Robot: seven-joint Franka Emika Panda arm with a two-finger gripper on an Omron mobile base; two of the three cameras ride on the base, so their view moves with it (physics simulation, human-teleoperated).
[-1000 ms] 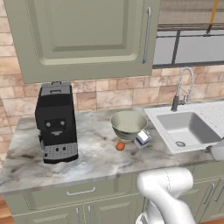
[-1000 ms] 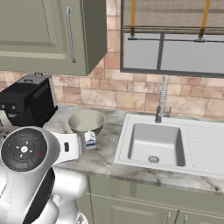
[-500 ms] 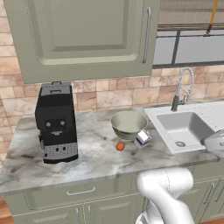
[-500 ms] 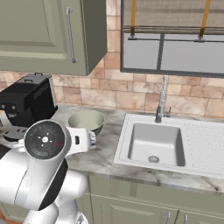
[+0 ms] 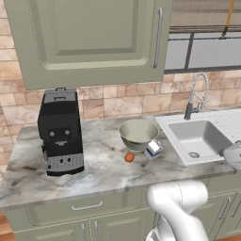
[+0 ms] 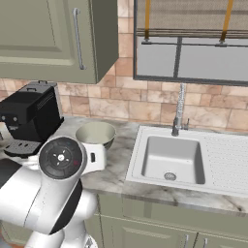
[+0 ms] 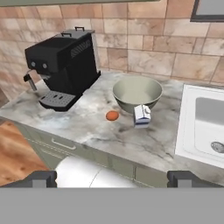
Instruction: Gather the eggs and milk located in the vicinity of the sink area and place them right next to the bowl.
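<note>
Left base view: you saw the egg (image 5: 129,157) and milk carton (image 5: 153,148) lying on the counter (image 5: 99,174) just in front of the bowl (image 5: 138,132), the sink (image 5: 197,139) to their right.

Right base view: the bowl (image 6: 96,134) sat left of the sink (image 6: 172,157).

Hand view: your gripper (image 7: 112,178) stood spread wide, holding nothing; egg (image 7: 112,115) and carton (image 7: 141,115) lay ahead of it, beyond the counter edge, the egg slightly left.

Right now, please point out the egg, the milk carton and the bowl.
egg (image 7: 112,115), hand view, its middle.
milk carton (image 7: 141,116), hand view, front face.
bowl (image 7: 137,92), hand view, inside wall.
</note>
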